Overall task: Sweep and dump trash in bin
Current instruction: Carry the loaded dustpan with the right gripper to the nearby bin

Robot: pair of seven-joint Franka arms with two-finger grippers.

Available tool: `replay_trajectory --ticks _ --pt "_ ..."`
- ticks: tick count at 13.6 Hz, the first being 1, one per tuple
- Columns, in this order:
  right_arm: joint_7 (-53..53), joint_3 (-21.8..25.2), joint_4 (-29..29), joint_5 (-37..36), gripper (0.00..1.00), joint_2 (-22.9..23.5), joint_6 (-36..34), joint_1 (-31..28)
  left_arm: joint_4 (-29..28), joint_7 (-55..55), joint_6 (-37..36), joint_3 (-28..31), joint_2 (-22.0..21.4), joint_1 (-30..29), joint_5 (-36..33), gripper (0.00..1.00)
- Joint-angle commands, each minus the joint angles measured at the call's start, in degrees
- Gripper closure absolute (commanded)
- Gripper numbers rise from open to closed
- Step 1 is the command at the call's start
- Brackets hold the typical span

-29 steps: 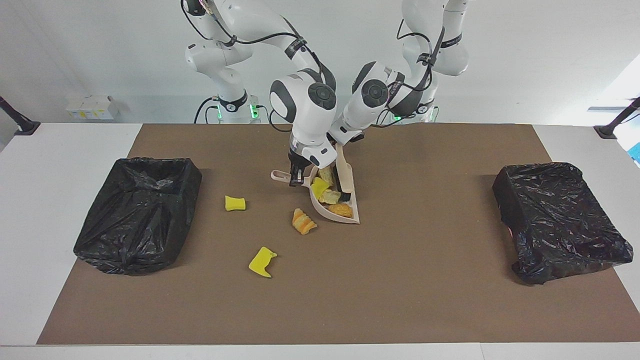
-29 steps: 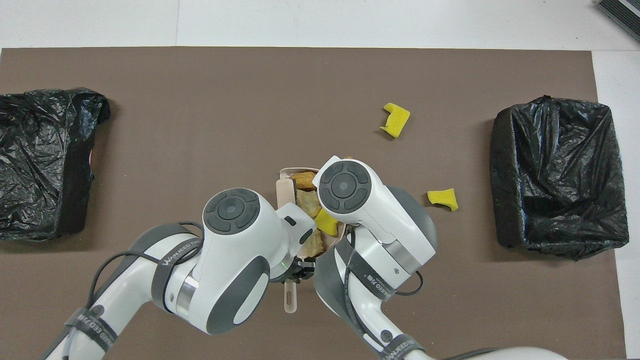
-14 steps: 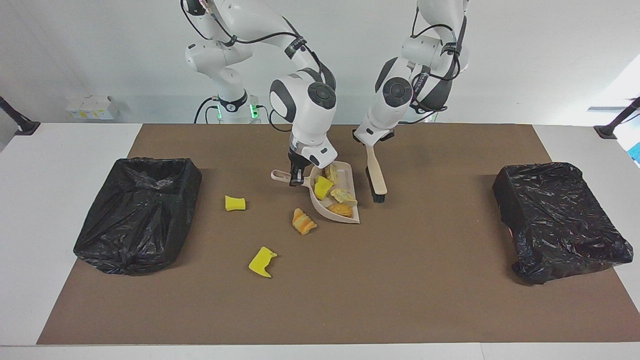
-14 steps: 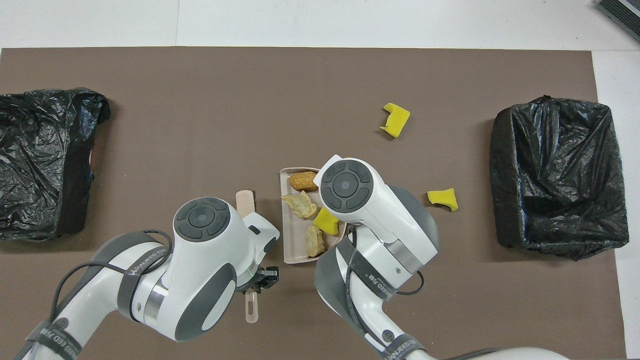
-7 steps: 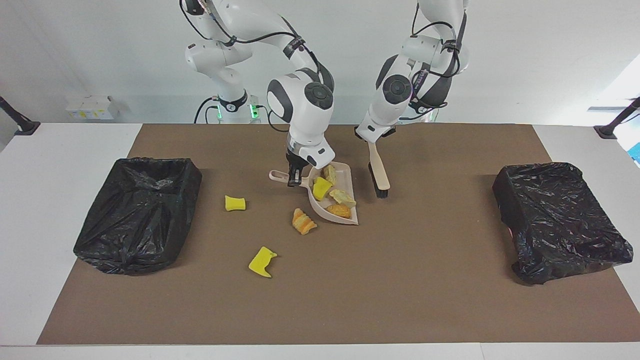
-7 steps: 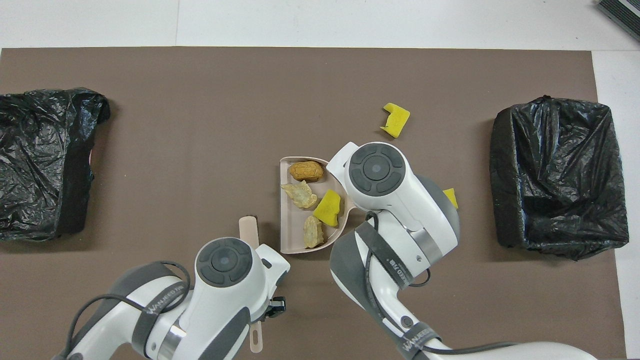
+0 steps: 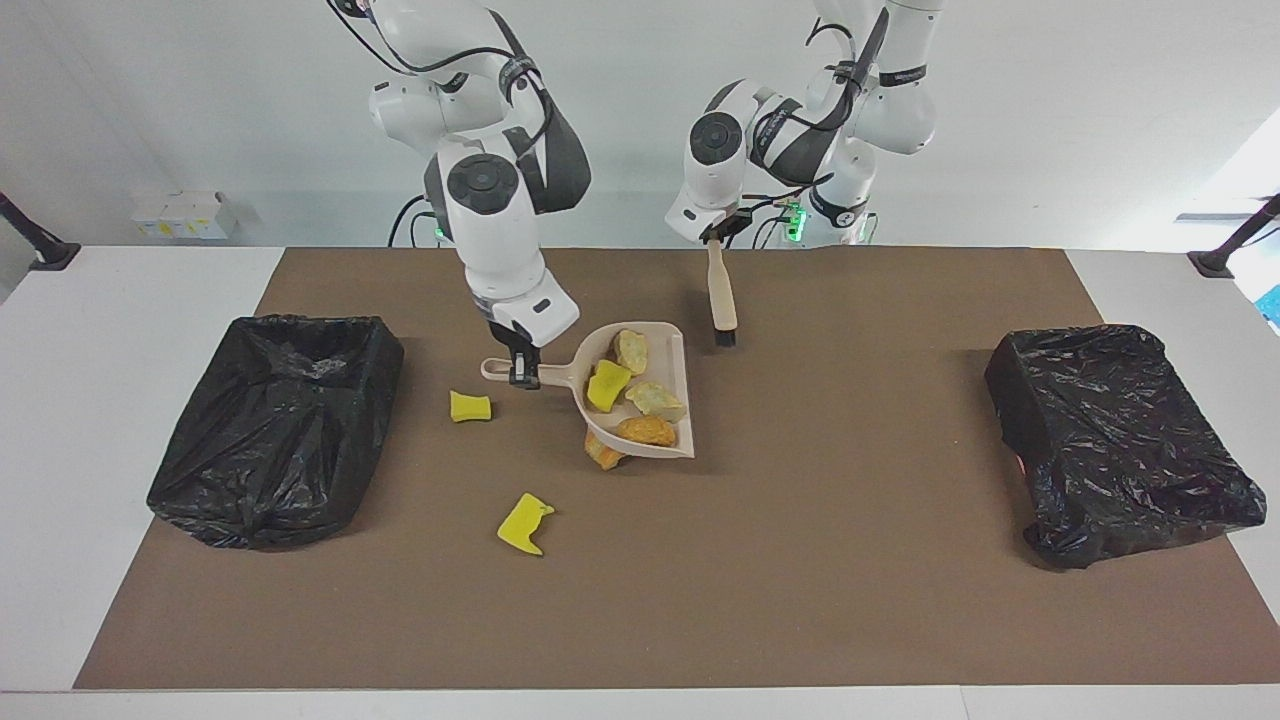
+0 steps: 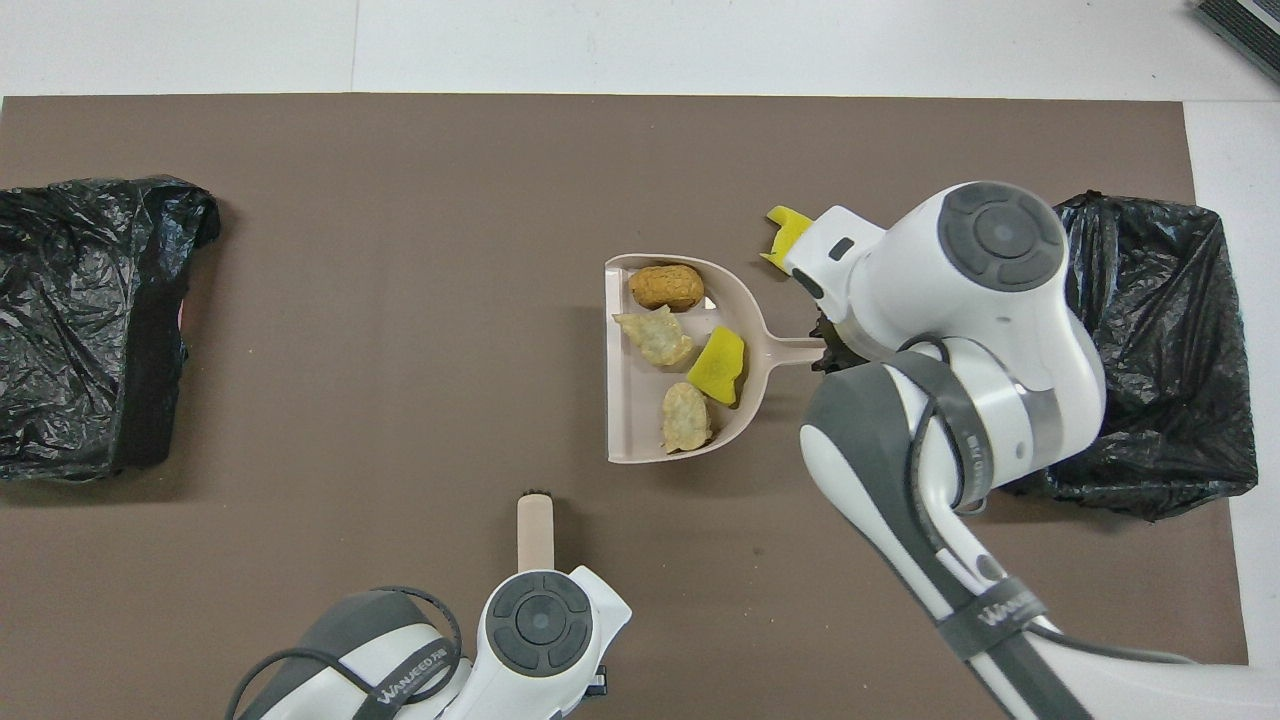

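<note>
Bin (image 7: 275, 425), lined with a crumpled black plastic bag, at the right arm's end of the desk (image 7: 120, 330), on the brown mat (image 7: 800, 560). Loose trash beside it: yellow foam chunk (image 7: 470, 406) on the mat near the bin; second yellow foam chunk (image 7: 525, 523), notched, farther from the robots. Right gripper (image 7: 524, 372) raised over the mat, fingers clamped on the handle of the beige plastic dustpan (image 7: 668, 345), which is lifted clear of the mat. Dustpan contents: one yellow foam wedge (image 7: 607, 385), two pale tan bread-like lumps (image 7: 631, 350) (image 7: 656, 397), one orange-brown lump (image 7: 647, 431). Striped orange lump (image 7: 603, 453) on the mat, partly hidden under the pan's lip. Left gripper (image 7: 716, 238) over the part of the mat nearest the robots, fingers closed on the handle of the beige hand brush (image 7: 720, 295), which hangs bristles down above the mat. Second bag-lined black bin (image 7: 1115, 440) at the left arm's end of the desk.
</note>
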State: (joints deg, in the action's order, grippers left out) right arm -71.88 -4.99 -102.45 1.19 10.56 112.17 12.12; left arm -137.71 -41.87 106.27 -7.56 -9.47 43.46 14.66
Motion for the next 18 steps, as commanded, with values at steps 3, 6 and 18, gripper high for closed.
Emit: replay_trajectory --ticks 3,6,18 --pt "-3.97 -0.55 6.11 4.79 1.0 -0.36 -6.86 -8.33 -3.53 2.05 2.1 0.88 -2.05 1.1 2.39 1.0" --pt "-6.86 -0.46 8.48 4.79 1.0 -0.45 -9.68 -12.99 -4.23 2.75 3.24 0.88 -2.4 1.1 4.24 1.0" --pt "-11.26 0.68 11.13 1.81 1.0 -1.86 -13.21 -30.22 -5.38 3.81 6.14 0.97 -1.26 0.49 5.56 0.19"
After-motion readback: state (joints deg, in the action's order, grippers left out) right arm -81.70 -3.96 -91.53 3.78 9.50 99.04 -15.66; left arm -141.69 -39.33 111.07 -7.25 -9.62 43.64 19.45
